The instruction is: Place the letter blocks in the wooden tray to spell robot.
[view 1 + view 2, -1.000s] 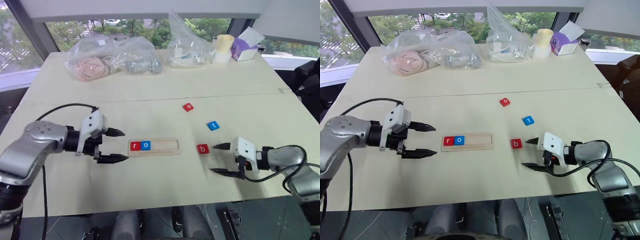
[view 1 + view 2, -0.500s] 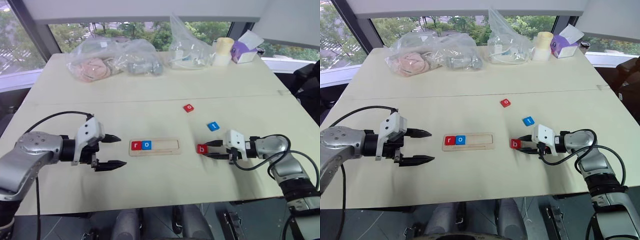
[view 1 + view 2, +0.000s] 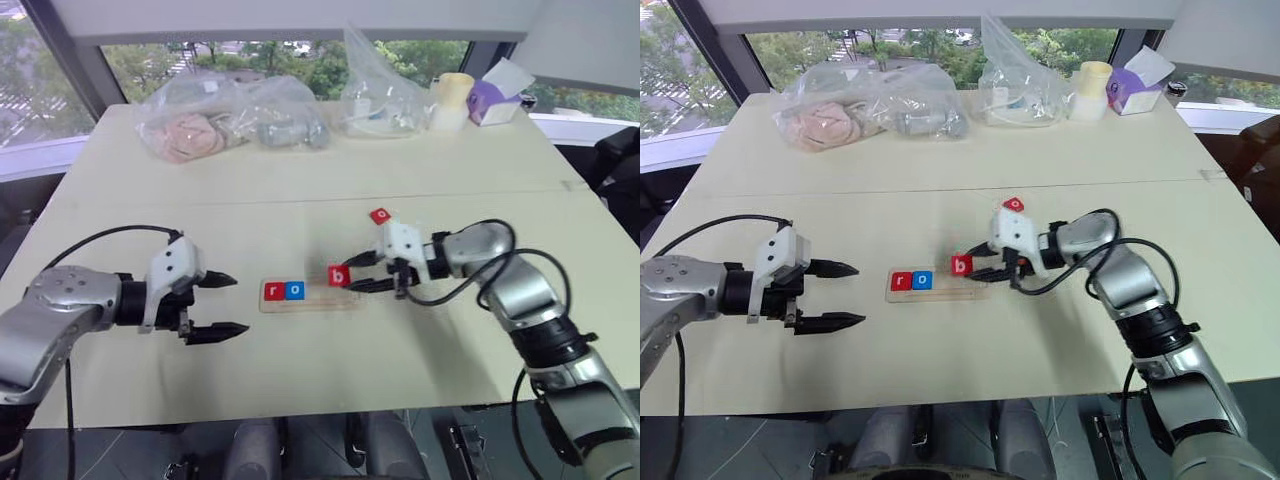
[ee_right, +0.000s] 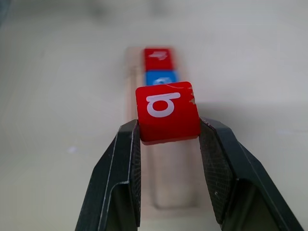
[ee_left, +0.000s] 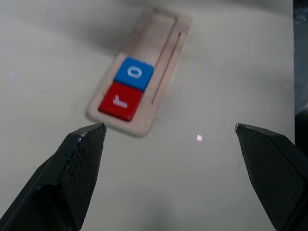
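Observation:
The wooden tray lies mid-table with a red r block and a blue o block side by side at its left end. My right gripper is shut on the red b block and holds it just above the tray's bare right part. In the right wrist view the b block sits pinched between the fingers over the tray. A red o block lies farther back on the table. My left gripper hovers open just left of the tray, with nothing in it.
Several clear plastic bags of items lie along the table's far side, with a pale cup and a purple tissue box at the far right. A seam crosses the tabletop behind the tray.
My right gripper shut on the b block at the right, lifted it and carried it left to above the tray. The left gripper has stayed open in place.

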Action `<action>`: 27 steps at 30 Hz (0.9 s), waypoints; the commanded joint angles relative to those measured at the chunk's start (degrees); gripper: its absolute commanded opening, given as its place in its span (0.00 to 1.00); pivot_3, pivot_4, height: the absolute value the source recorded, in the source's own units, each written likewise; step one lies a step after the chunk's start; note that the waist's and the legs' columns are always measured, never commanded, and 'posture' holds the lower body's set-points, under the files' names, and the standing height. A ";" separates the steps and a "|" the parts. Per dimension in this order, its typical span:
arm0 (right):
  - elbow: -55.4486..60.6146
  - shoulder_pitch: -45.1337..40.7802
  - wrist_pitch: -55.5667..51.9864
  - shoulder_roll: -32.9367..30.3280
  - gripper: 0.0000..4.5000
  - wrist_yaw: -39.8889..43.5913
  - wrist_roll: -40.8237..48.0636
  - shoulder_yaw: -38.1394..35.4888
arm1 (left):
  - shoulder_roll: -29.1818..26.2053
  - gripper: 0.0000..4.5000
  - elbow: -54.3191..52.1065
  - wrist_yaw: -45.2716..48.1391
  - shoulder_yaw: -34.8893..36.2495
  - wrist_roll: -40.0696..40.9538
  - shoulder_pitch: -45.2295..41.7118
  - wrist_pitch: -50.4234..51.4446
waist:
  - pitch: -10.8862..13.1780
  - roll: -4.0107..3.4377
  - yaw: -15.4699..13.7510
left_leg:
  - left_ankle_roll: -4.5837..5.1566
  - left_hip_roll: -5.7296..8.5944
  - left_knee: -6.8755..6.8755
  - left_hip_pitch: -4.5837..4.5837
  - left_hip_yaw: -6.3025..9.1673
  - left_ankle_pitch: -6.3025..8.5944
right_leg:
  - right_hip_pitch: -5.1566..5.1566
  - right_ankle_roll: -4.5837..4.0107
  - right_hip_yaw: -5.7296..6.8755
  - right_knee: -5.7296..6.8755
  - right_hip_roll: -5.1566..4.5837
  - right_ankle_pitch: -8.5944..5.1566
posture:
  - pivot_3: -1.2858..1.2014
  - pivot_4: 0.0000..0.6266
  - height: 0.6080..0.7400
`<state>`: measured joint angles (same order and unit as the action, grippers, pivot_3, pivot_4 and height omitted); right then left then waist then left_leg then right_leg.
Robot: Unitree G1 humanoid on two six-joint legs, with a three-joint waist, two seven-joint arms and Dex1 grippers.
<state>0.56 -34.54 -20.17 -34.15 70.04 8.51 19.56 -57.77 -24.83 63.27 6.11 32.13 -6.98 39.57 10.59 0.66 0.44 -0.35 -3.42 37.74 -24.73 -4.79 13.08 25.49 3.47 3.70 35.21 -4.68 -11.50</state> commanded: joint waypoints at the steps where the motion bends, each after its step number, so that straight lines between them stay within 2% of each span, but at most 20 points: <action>1: -1.40 -2.19 0.43 1.85 0.25 -1.49 -3.21 2.77 | -0.18 1.00 -1.67 -1.23 2.15 0.41 0.36 -0.18 | 0.00 0.00 0.17 | 0.01 0.03 0.02 -0.09 -0.02 -0.01 | 0.05 0.00 -0.01 -0.01 -0.01 0.00 | 0.52 0.24 0.99; 10: -6.43 -3.94 2.85 5.72 0.25 -4.05 -7.63 5.67 | 1.82 1.00 -4.37 -5.09 2.61 1.11 3.66 0.26 | 0.00 0.00 0.23 | 0.02 0.07 0.02 -0.13 -0.14 -0.02 | 0.14 0.00 0.01 0.10 0.11 0.01 | 0.52 0.24 0.99; 23: -8.77 -4.61 2.83 8.18 0.25 -4.44 -8.06 5.51 | 2.01 1.00 -4.01 -6.34 1.68 0.79 3.86 -0.65 | 0.00 0.00 0.33 | 0.02 0.07 0.03 -0.13 -0.17 -0.03 | 0.15 0.00 0.00 0.11 0.11 0.01 | 0.52 0.24 0.99; 27: -7.92 -4.25 1.44 9.09 0.70 -4.48 -7.48 5.29 | 2.13 1.00 -3.51 -6.39 1.48 0.62 3.45 -0.86 | 0.00 0.00 0.33 | 0.02 0.07 0.03 -0.13 -0.17 -0.03 | 0.15 0.00 0.01 0.12 0.11 0.01 | 0.52 0.24 0.99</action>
<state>-9.19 -38.95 -18.38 -25.68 65.05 -0.16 25.35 -55.75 -27.80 57.08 7.34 33.03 -2.99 39.49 10.59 0.66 0.77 -0.34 -3.35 37.77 -24.86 -4.96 13.05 25.64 3.47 3.71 35.33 -4.57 -11.49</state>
